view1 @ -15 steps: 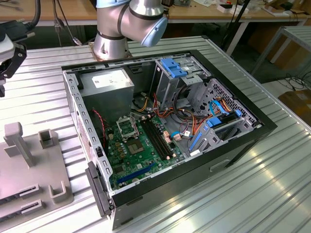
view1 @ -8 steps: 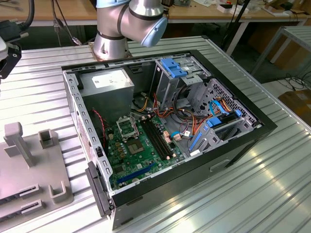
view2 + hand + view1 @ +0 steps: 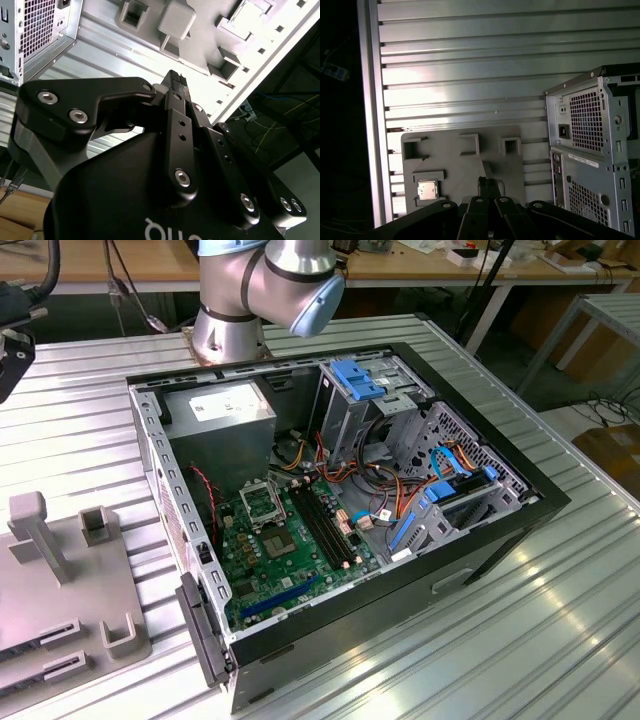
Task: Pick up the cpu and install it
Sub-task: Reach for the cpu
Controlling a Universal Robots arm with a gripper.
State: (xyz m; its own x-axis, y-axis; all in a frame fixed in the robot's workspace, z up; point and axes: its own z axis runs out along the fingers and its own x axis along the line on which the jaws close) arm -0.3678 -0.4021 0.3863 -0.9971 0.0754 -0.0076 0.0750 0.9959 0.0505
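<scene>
First wrist view: my pincer hangs above the grey fixture tray, its fingers pressed together with nothing between them. The cpu lies flat, silver top upward, in a walled pocket of that tray. Taking the computer case as 3 o'clock from my fingertips, the cpu lies at about 9 o'clock, near but apart from me, so case and chip flank the pincer on opposite sides. The chip is square and offers no long axis; its edges run parallel to the tray's edges. Judged obstacles are the pocket's low wall along one side of the chip and an upright post just beside my fingertips. Exterior view: the case lies open on the slatted aluminium table. Its metal-framed socket sits at about 11 o'clock on the green board, and the tray lies at about 8 o'clock from the case. By my judgement, the grasp is not yet begun.
</scene>
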